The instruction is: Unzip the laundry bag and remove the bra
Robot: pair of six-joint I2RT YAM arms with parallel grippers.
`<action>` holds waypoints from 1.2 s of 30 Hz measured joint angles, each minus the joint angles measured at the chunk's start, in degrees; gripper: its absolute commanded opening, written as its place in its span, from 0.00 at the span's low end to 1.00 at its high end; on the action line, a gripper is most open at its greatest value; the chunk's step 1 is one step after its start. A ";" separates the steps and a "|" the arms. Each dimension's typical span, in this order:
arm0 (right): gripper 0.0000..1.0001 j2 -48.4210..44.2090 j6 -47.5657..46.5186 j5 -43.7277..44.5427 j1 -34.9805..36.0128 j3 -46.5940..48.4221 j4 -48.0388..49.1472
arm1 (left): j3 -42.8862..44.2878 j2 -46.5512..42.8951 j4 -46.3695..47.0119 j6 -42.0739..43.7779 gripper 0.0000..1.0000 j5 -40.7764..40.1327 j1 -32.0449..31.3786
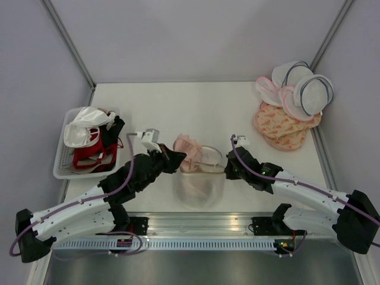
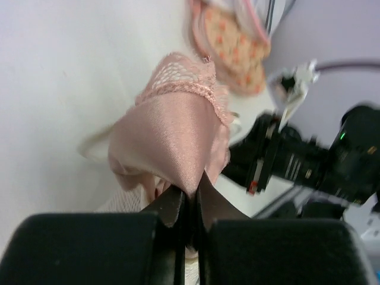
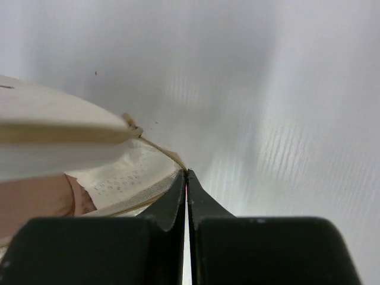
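Top view first: my left fingers point(image 1: 176, 159) are clamped on the pink bra point(image 1: 187, 148). It's bunched up at the far-left side of the laundry bag point(image 1: 199, 181), looks partly out of the open mouth already. My right fingers point(image 1: 228, 170) are shut on the bag's right rim, pinning it near the middle of the tabletop point(image 1: 178, 107). So the bra sits between my two arms, with the left one right on it and the right one just across the bag.

Left wrist view: fingers closed tight on a fold of the bra point(image 2: 172, 127), and the cup stands up straight ahead of the tips with the lace edge farthest out. The right fingers point(image 2: 261, 163) are just past it, off to the right.

Right wrist view: fingers pinched shut on the bag's edge point(image 3: 124, 175), and the bag runs off to the left from the tips. There's a bit of pink bra point(image 3: 35, 202) showing low on that side.

My read: the pull has to go directly away from the right fingers, up and to the left, with the right side anchoring.
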 measured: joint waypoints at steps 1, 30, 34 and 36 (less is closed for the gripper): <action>0.00 0.00 -0.02 0.20 0.00 0.00 -0.07 | -2.08 -3.19 1.40 -0.87 0.02 -1.60 1.09; 0.00 4.22 -0.42 2.49 -0.02 0.00 -0.79 | 15.50 -2.32 23.43 3.74 0.02 -4.13 18.80; 0.00 4.22 -0.74 2.49 -0.02 0.00 -0.79 | 20.00 1.22 22.21 7.89 0.02 -4.46 22.49; 0.00 4.22 -0.90 2.47 -0.02 0.00 -0.79 | 21.66 2.64 20.98 9.07 0.02 -4.35 26.80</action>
